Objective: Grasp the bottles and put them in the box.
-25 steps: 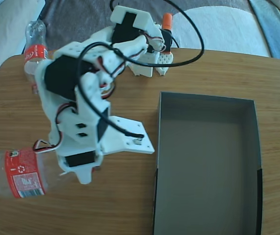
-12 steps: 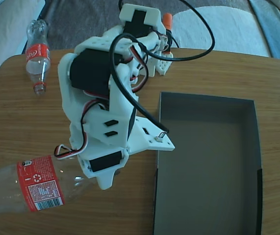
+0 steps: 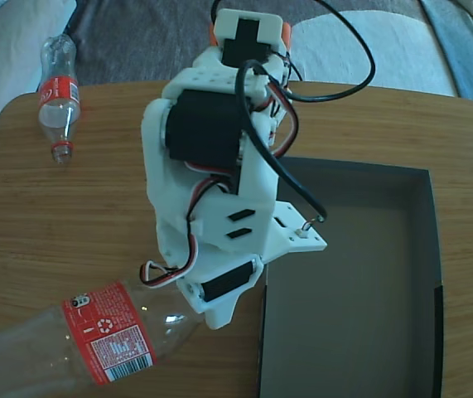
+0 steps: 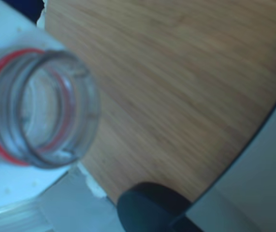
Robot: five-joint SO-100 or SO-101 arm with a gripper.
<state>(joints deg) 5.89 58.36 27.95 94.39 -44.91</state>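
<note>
Change noted: over the last second my white printed arm (image 3: 219,207) has swung rightward in the fixed view, and the clear plastic bottle with the red wrap label (image 3: 95,344) that I carry has travelled with it, from the far-left edge of the frame towards the middle. Its label now sits nearer the box than it did a second ago.

Pincer (image 4: 55,159): closed on the neck of this bottle, as far as I can judge. The wrist view shows the bottle's open mouth (image 4: 41,106) with a red ring, close against the white finger plate; the fingertips themselves are not clearly visible. No cap shows on this bottle.

Position: the held bottle lies roughly level, body at lower left in the fixed view, above the wooden bench (image 3: 70,215). The large shallow grey cardboard box (image 3: 422,249) stands to the right, empty; its dark edge enters the wrist view at lower right. The bottle is not yet over it.

The second clear bottle with red label and red neck ring lies untouched at the bench's far-left corner.

Judgement: transfer under way; further rightward travel is needed before release.
</note>
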